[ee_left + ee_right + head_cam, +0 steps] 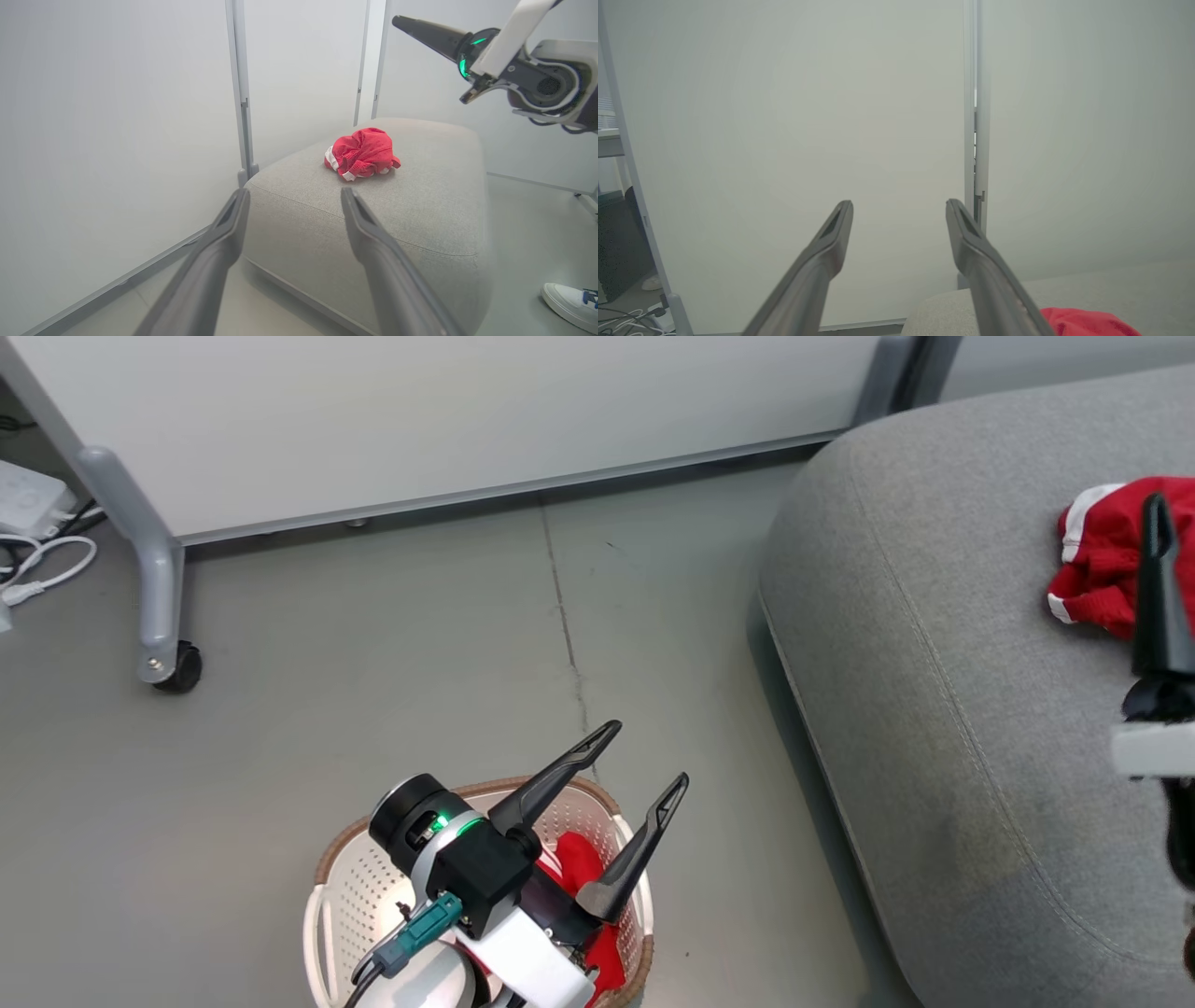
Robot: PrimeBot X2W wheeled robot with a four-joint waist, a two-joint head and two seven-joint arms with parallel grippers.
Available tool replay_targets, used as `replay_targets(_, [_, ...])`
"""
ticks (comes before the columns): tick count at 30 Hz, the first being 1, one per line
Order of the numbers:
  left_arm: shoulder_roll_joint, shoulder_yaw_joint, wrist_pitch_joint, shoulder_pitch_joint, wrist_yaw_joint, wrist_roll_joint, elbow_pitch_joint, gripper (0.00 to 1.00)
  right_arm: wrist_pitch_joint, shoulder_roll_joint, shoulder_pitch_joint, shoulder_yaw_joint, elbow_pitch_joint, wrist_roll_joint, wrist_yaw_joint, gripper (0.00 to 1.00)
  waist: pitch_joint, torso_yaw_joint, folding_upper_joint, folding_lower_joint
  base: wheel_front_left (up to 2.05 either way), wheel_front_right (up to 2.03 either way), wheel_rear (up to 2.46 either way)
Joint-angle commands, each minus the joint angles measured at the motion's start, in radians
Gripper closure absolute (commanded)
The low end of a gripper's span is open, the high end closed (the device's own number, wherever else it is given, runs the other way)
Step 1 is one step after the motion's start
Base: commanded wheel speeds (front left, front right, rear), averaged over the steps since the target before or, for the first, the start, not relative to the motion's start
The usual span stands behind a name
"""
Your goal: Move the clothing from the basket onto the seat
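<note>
A: The left claw (646, 753), where and how?
B: Above the cream-white perforated plastic laundry basket with the brown rim (355, 896). The basket stands on the floor, near the large grey fabric seat (934, 616) but apart from it. Fingers spread wide, nothing between them, pointing up and toward the seat rather than down.
A: Clothing?
B: One crumpled red garment with white trim (1097, 560) lies on the seat. More red cloth (579, 863) sits in the basket against its seat-side wall, partly hidden under the wrist.
A: And the right claw (899, 203)?
B: Over the seat near the red garment, fingers wide apart, empty.
A: My reading of the step: move the seat's garment into the basket.
B: Agreed. Tip the fingers downward first, then lower straight onto the garment. Aim at the bunched top of the cloth, since soft fabric slips if pinched thin. Keep off the perforated wall, because a snagged fingertip would likely drag the basket. Close fully, then lift clear of the rim before swinging over.
</note>
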Motion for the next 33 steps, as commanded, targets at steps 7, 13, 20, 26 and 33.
replay_targets(7, [-0.026,0.082,-0.001,0.058,0.0,-0.008,0.009,0.0,-0.005,0.077,0.147,0.047,-0.141,-0.07,0.001,0.0,-0.057,0.08,-0.0001,0.0,0.0,0.0,0.0])
replay_targets(13, [-0.063,0.179,0.0,0.11,0.0,0.001,0.023,0.0,-0.004,0.126,0.226,0.076,-0.163,-0.078,0.0,0.0,-0.087,0.129,-0.0001,0.0,0.0,0.0,0.0])
replay_targets(20, [-0.084,0.323,-0.001,0.168,0.0,0.027,0.04,0.0,-0.004,0.161,0.308,0.088,-0.123,-0.127,0.0,0.0,-0.119,0.205,-0.0001,0.0,0.0,0.0,0.0])
replay_targets(26, [-0.092,0.421,-0.001,0.222,0.047,0.092,0.081,0.0,-0.004,0.212,0.39,0.025,-0.104,-0.214,0.0,0.0,-0.145,0.263,-0.0001,0.0,0.0,0.0,0.0])
replay_targets(33, [-0.092,0.424,-0.001,0.264,0.094,0.075,0.064,0.0,-0.005,0.245,0.429,-0.004,-0.063,-0.277,0.0,0.0,-0.15,0.282,-0.0001,0.0,0.0,0.0,0.0])
